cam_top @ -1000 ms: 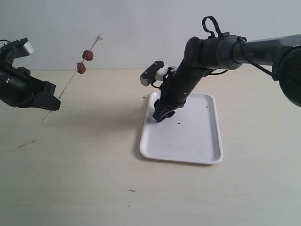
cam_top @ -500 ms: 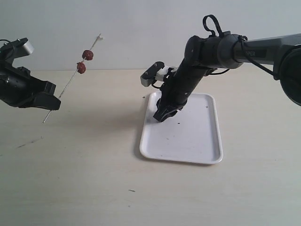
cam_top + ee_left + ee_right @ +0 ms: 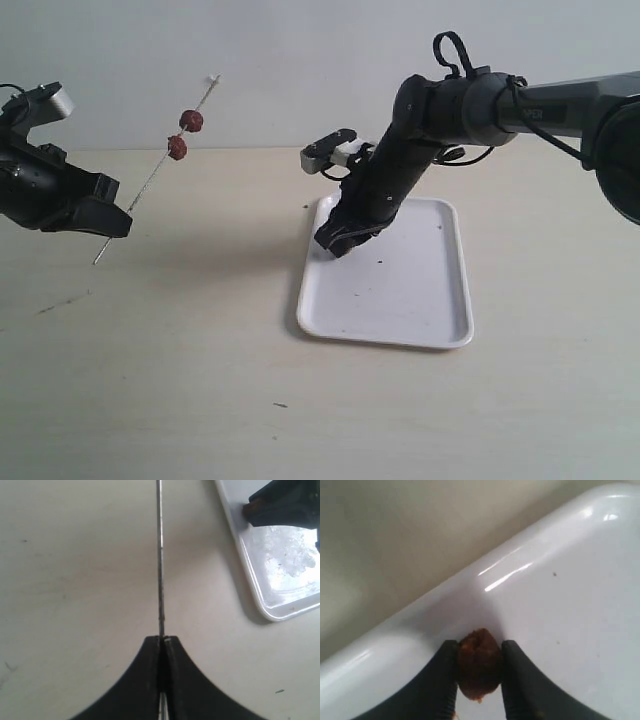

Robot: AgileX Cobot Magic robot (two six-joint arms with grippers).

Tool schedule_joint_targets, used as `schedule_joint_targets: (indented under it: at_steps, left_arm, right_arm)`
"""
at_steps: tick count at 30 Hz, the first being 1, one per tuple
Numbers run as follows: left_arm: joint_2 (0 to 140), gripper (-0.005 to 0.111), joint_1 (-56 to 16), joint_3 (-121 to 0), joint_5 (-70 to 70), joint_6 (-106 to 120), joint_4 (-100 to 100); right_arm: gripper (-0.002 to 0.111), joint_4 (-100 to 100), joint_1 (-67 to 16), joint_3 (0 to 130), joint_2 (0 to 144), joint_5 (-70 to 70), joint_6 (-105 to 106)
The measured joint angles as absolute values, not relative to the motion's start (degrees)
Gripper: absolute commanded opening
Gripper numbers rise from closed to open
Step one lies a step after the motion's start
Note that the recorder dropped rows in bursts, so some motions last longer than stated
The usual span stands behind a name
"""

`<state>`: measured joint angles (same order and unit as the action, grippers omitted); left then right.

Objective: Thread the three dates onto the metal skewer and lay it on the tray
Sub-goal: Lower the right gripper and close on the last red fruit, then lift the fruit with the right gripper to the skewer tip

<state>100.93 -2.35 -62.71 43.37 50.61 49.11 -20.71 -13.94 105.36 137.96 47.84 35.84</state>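
My left gripper (image 3: 108, 222) is shut on the lower end of the metal skewer (image 3: 150, 180), which slants up to the right in the air; the rod (image 3: 160, 555) runs straight out from the closed jaws. Two dates (image 3: 190, 121) (image 3: 177, 149) sit threaded high on the skewer. The third date (image 3: 479, 664) is pinched between the fingers of my right gripper (image 3: 479, 655), just above the far-left part of the white tray (image 3: 420, 310). In the exterior view that gripper (image 3: 335, 242) hides the date.
The tray (image 3: 570, 580) carries a few tiny dark specks and lies right of centre on the pale table (image 3: 200, 350). The right arm (image 3: 400, 150) leans over the tray's left end. A faint dark mark (image 3: 60, 303) lies on the table at left.
The right gripper has shifted slightly left over the tray. The left gripper and skewer have nudged slightly right.
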Motion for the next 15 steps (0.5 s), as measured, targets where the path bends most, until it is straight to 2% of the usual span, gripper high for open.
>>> schedule_joint_targets:
  at_steps: [6, 11, 15]
  left_arm:
    - [100.93, 0.000, -2.35, -62.71, 45.55, 50.61, 49.84]
    - [100.93, 0.000, -2.35, -62.71, 48.70, 51.07, 50.59]
    - [100.93, 0.000, -3.45, -62.71, 50.71, 51.82, 50.81]
  right_arm:
    - [0.018, -21.22, -13.42, 105.36, 137.51, 48.68, 27.43]
    - [0.018, -25.92, -9.98, 105.36, 136.71, 50.46, 22.28]
    - [0.018, -37.53, -6.69, 105.36, 136.00, 51.04, 22.11]
